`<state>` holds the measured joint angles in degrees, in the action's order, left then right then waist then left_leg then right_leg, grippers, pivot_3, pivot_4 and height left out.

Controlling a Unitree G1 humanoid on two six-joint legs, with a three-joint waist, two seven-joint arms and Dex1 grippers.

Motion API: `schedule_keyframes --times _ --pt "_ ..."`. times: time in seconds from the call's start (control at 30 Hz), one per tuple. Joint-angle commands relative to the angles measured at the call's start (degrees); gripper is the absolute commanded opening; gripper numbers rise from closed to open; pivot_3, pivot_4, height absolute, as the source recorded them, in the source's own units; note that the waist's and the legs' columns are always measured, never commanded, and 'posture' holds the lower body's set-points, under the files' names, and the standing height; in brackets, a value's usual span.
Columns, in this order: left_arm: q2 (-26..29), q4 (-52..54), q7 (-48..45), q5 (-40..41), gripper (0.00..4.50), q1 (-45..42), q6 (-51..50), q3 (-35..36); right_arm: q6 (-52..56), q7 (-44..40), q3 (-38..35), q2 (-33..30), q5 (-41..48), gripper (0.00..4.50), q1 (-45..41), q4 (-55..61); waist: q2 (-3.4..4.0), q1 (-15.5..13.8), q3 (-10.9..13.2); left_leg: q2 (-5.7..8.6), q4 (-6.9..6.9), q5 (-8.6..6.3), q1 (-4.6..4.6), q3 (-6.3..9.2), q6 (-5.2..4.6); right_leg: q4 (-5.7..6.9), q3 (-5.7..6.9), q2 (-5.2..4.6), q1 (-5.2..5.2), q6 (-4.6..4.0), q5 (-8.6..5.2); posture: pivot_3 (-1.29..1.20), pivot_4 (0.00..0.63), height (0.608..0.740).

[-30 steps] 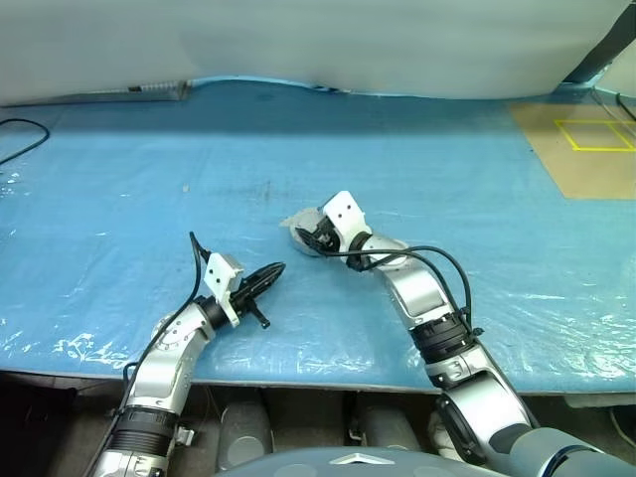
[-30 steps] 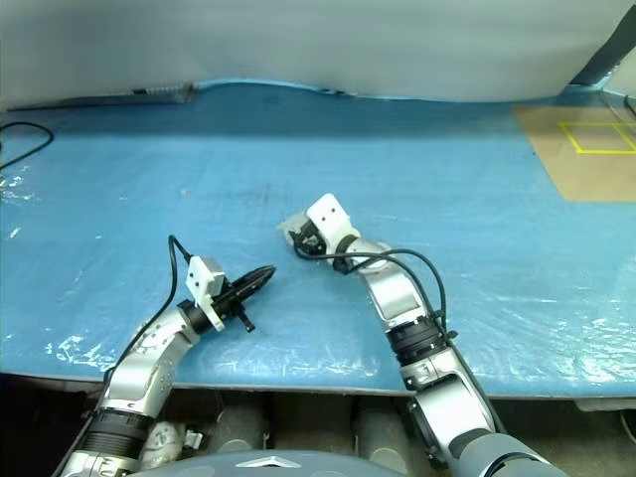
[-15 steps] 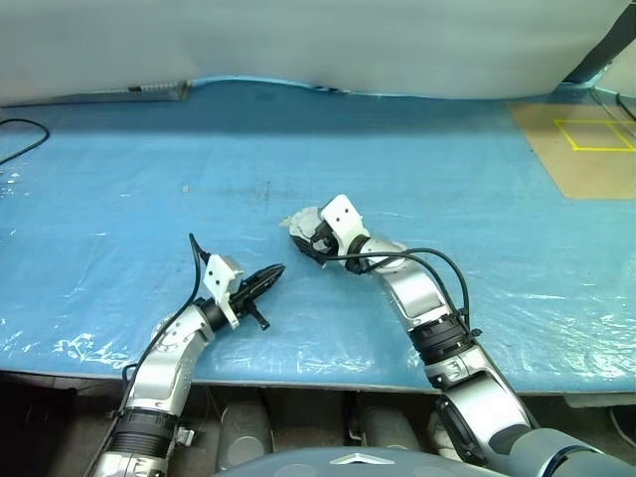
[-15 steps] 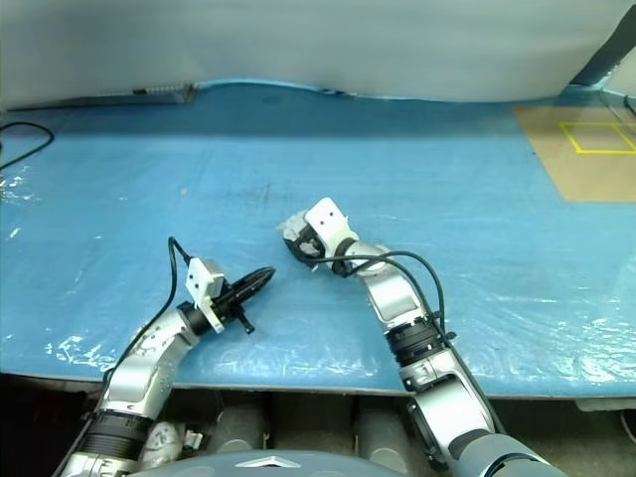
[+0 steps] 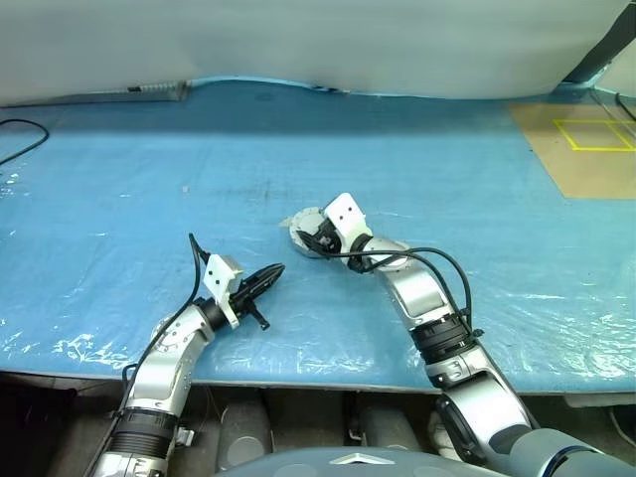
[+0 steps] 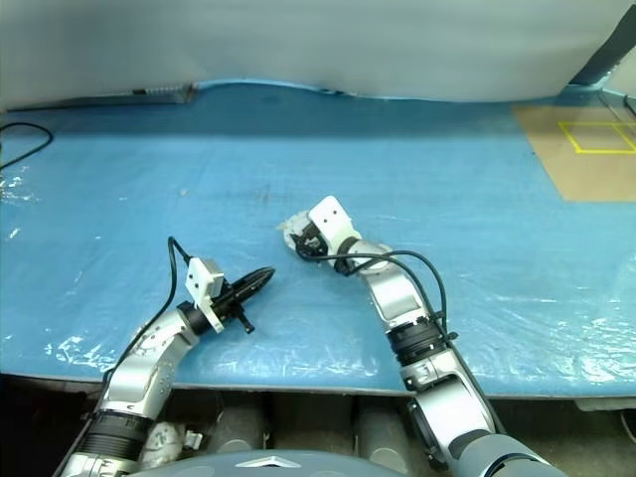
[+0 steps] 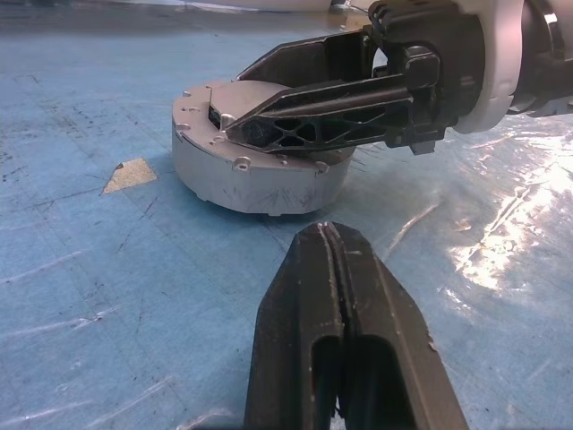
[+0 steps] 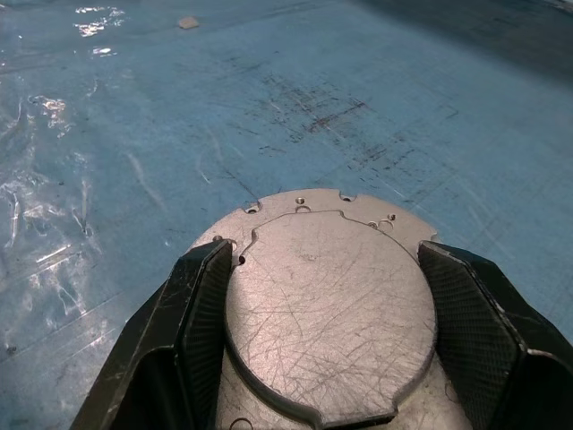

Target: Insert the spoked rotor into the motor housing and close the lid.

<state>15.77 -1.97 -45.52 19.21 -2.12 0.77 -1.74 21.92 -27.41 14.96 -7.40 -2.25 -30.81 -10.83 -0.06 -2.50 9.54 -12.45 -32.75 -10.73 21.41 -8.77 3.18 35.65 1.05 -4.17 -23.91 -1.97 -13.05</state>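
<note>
Blue table [image 5: 149,179] – unchanged | left fingers [image 7: 345,296] clenched empty | right fingers [image 8: 201,313] still straddle motor housing [image 8: 327,287] – grip unclear

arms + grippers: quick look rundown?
Both arms are silver metal with black joint rings. Each wrist carries a white camera block and a looping black cable. The left gripper and right gripper have two black fingers; the right's pads are finely textured.

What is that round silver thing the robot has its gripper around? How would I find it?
Look at the middle of the big blue table cover. There the right gripper has one black finger on each side of a squat, round, light grey metal puck sitting flat on the cover. Its scratched flat top with small holes around the rim sets it apart; a tiny tan scrap lies beside it.
</note>
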Motion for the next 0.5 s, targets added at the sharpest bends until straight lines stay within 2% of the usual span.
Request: schedule_keyframes --times 0.03,0.23,0.33,0.4,0.5 --pt "0.26 0.86 -0.29 0.74 0.0 -0.11 1.11 0.75 2.47 -1.34 1.6 -1.12 -0.81 2.97 0.66 0.93 0.0 0.0 0.0 0.0 0.0 0.0 0.0 0.0 0.0 0.0 0.0 0.0 0.0 0.0 0.0 0.0 0.15 0.74" --pt "0.26 0.64 0.27 0.92 0.0 -0.61 -0.21 0.9 4.71 -1.41 3.06 -1.53 -1.49 2.97 1.0 0.74 0.0 -0.01 0.0 0.0 0.0 0.0 0.0 0.0 0.0 0.0 0.0 0.0 0.0 0.0 0.0 0.0 0.15 0.74" --pt "0.23 0.91 3.37 0.5 0.0 -2.46 -3.18 1.7 5.69 -1.88 3.75 -1.12 -1.09 2.97 2.17 1.34 0.0 -0.01 0.0 0.0 0.01 0.0 -0.04 0.0 0.0 0.0 0.0 0.0 0.03 0.01 0.0 0.0 0.15 0.74" --pt "0.34 1.52 7.75 0.58 0.0 -5.05 -8.9 2.78 6.22 -2.01 4.09 -0.94 -1.01 2.97 2.81 2.08 -0.01 0.0 0.0 -0.01 0.01 0.0 -0.11 0.0 0.0 0.0 0.0 0.0 0.1 0.01 0.0 0.0 0.15 0.74" --pt "1.1 3.66 12.25 7.19 0.0 -10.68 -25.32 5.72 6.49 -2.15 4.39 -1.06 -1.14 2.97 3.37 2.5 0.0 0.02 0.0 0.0 0.01 0.0 -0.32 0.0 0.01 0.02 0.0 0.0 0.31 0.01 -0.01 0.0 0.15 0.74"
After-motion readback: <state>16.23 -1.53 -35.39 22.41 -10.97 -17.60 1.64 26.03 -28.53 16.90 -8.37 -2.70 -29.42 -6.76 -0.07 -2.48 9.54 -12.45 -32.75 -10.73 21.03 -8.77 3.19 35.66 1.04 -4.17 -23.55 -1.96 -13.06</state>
